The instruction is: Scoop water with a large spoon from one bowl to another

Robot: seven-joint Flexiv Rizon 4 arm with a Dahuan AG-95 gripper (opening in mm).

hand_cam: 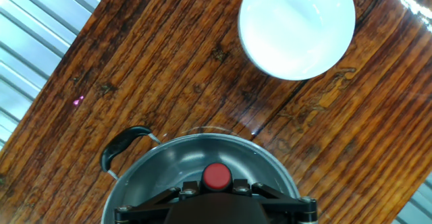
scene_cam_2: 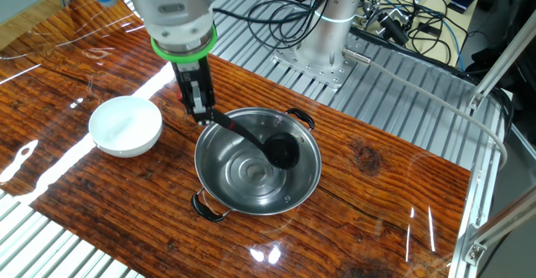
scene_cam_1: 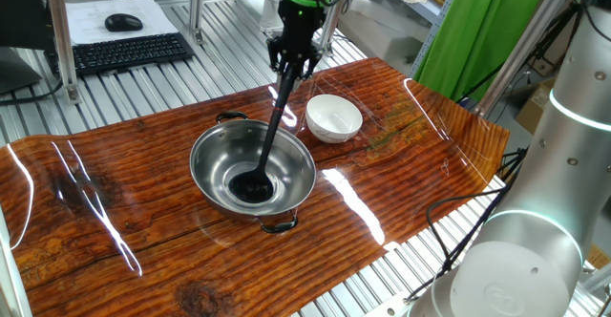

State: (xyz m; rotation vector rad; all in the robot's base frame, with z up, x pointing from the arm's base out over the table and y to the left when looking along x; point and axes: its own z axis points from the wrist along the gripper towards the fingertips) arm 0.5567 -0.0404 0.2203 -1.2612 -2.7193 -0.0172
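Observation:
The black ladle [scene_cam_1: 270,136] slants down into the wide steel bowl [scene_cam_1: 212,153], its cup [scene_cam_1: 253,187] low at the bowl's bottom. My gripper [scene_cam_1: 289,66] is shut on the top of the ladle's handle, above the bowl's far rim. In the other fixed view the gripper [scene_cam_2: 199,109] holds the handle at the bowl's [scene_cam_2: 251,196] left rim and the cup [scene_cam_2: 280,151] sits inside. The small white bowl [scene_cam_1: 333,117] stands beside the steel bowl, apart from it; it also shows in the other fixed view [scene_cam_2: 126,126] and the hand view [hand_cam: 297,25]. The hand view shows the handle's red end [hand_cam: 217,176] over the steel bowl [hand_cam: 155,166].
The bowls stand on a glossy wooden board [scene_cam_1: 115,212] on a slatted metal table. A keyboard [scene_cam_1: 129,52] and mouse [scene_cam_1: 123,22] lie at the back left. My own arm's base [scene_cam_1: 563,164] stands at the right. Cables [scene_cam_2: 402,18] lie behind the board.

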